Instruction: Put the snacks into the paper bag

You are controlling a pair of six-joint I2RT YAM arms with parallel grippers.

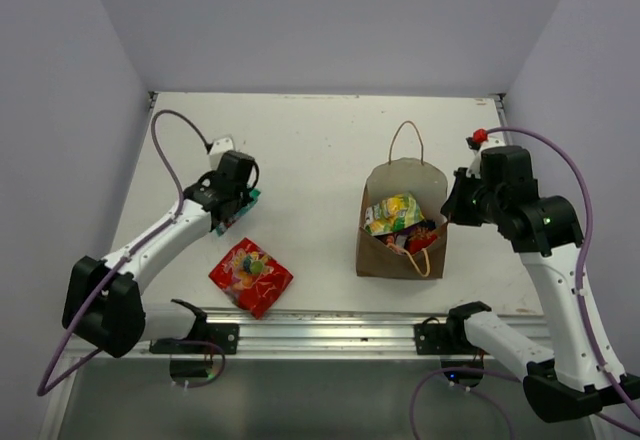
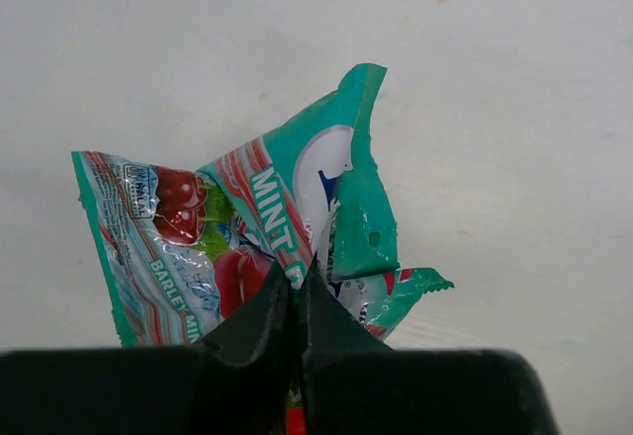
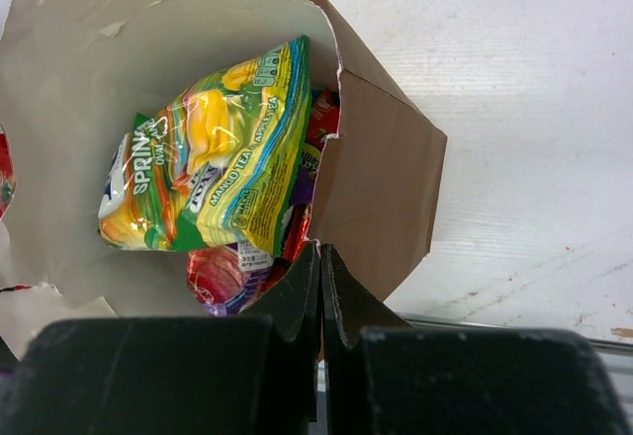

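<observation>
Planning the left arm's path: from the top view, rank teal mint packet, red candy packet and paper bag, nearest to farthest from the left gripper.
1. Teal mint packet, in the left gripper.
2. Red candy packet, lower in the view.
3. Paper bag, to the right.

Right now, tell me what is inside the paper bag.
In the paper bag, a yellow-green packet lies on top, with red and purple packets beneath. It covers most of them, so their count and the bag's bottom cannot be seen.
</observation>
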